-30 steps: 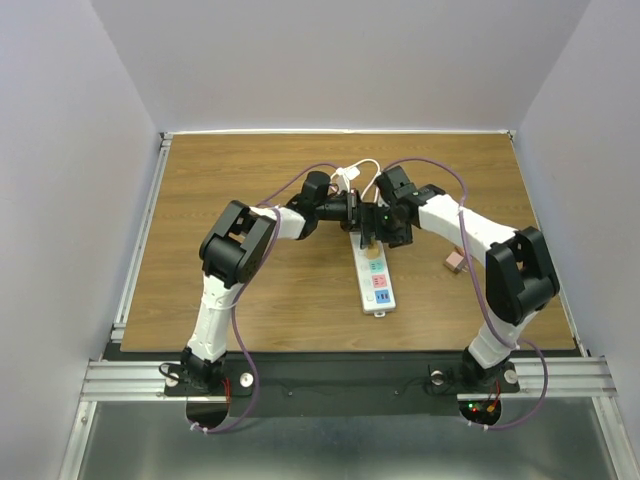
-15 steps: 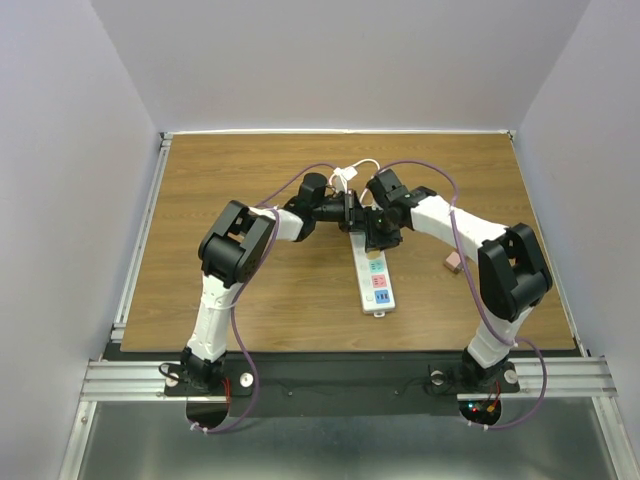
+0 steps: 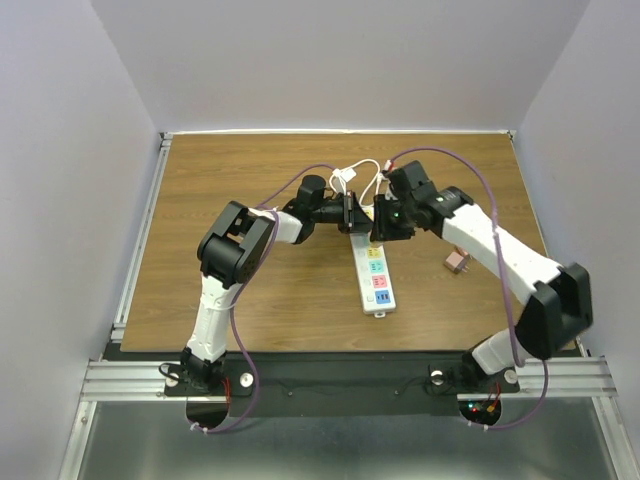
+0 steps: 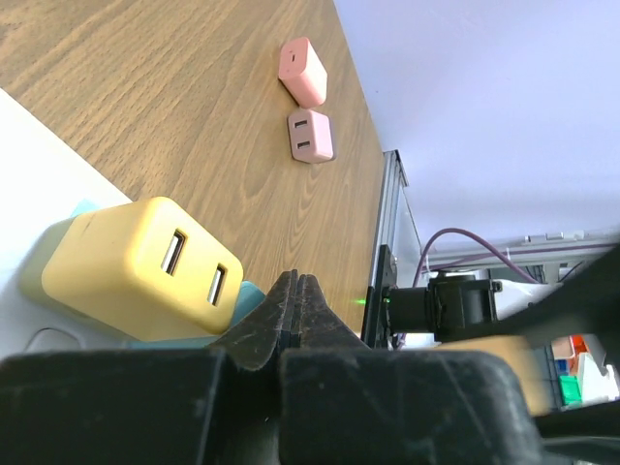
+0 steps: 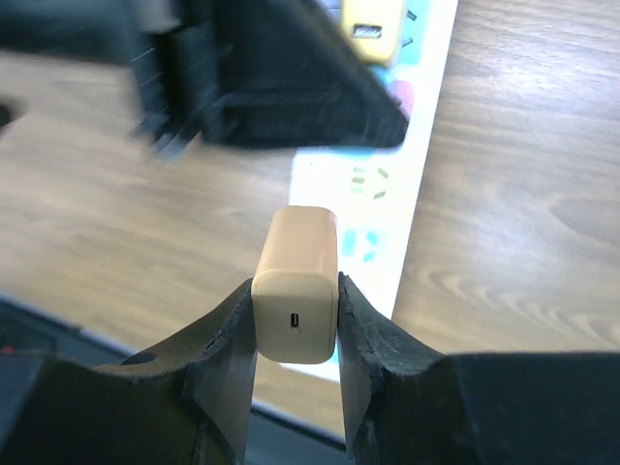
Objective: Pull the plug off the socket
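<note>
The socket (image 3: pixel 373 275) is a long white power strip lying lengthwise mid-table, and it also runs down the middle of the right wrist view (image 5: pixel 387 184). My right gripper (image 5: pixel 295 287) is shut on a cream plug (image 5: pixel 295 281), held above the strip and apart from it. In the top view this gripper (image 3: pixel 381 226) hovers over the strip's far end. My left gripper (image 3: pixel 350 214) is shut with nothing between its fingers, and it rests on that same far end (image 4: pixel 295 291). A yellow plug (image 4: pixel 136 271) still sits in a teal outlet beside it.
Two small pink plugs (image 4: pixel 303 73) (image 4: pixel 310 134) lie loose on the wood to the right of the strip, one showing in the top view (image 3: pixel 455 262). The strip's white cord (image 3: pixel 360 170) loops toward the back. A metal rail (image 3: pixel 140 240) runs along the left table edge.
My right gripper has shut on the cream plug and lifted it off the strip, and its arm has swung out to the right. The left arm has stayed in place.
</note>
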### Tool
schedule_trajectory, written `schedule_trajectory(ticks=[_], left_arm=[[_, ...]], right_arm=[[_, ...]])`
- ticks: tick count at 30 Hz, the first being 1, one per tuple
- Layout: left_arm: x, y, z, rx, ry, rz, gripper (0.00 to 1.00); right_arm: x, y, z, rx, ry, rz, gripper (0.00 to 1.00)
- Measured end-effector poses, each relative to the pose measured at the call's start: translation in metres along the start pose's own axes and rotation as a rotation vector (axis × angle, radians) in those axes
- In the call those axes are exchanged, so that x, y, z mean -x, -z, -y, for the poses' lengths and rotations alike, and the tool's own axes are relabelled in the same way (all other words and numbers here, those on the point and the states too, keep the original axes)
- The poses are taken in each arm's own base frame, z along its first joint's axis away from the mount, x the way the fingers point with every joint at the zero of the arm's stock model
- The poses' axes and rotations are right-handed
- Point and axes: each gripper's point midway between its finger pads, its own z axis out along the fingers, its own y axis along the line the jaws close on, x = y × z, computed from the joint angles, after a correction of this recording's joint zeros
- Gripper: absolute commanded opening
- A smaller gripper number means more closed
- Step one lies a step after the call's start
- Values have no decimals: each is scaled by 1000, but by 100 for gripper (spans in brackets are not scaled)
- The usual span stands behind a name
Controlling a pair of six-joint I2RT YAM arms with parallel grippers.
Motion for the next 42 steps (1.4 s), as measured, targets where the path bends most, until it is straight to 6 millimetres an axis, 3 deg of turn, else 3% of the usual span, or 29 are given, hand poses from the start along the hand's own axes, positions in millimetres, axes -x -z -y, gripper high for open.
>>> schedule_trajectory(ticks=[4, 7, 10, 12, 15, 18, 23, 27, 31, 32, 33, 36, 42], left_arm=[[0, 0, 0, 0, -2, 0, 0], [0, 0, 0, 1, -1, -1, 0], [1, 0, 1, 4, 2, -1, 0], [1, 0, 1, 7, 5, -2, 0], [2, 0, 1, 15, 7, -6, 0], [2, 1, 1, 28, 7, -8, 0], [2, 2, 2, 43, 9, -15, 0], [1, 4, 3, 57, 18, -20, 0], [4, 4, 5, 69, 32, -26, 0], [5, 3, 5, 74, 35, -25, 0], [7, 3, 5, 79, 37, -23, 0], [16, 6, 4, 100, 54, -11, 3], [47, 13, 10, 108, 40, 37, 8]], right_arm=[[2, 42, -3, 27, -15, 95, 1], [0, 55, 9, -36, -51, 129, 0], [-10, 50, 38, -167, -102, 130, 0], [-24, 37, 71, -289, -152, 93, 0], [-52, 17, 137, -523, -256, -6, 0], [-74, 16, 181, -684, -320, -69, 0], [-71, 22, 199, -760, -334, -45, 0], [-75, 14, 213, -801, -349, -79, 1], [-76, 4, 223, -838, -351, -117, 20], [-75, 3, 225, -845, -347, -125, 30], [-74, 3, 225, -850, -344, -130, 49], [-72, 2, 228, -860, -348, -126, 72], [-67, -1, 226, -827, -359, -128, 84]])
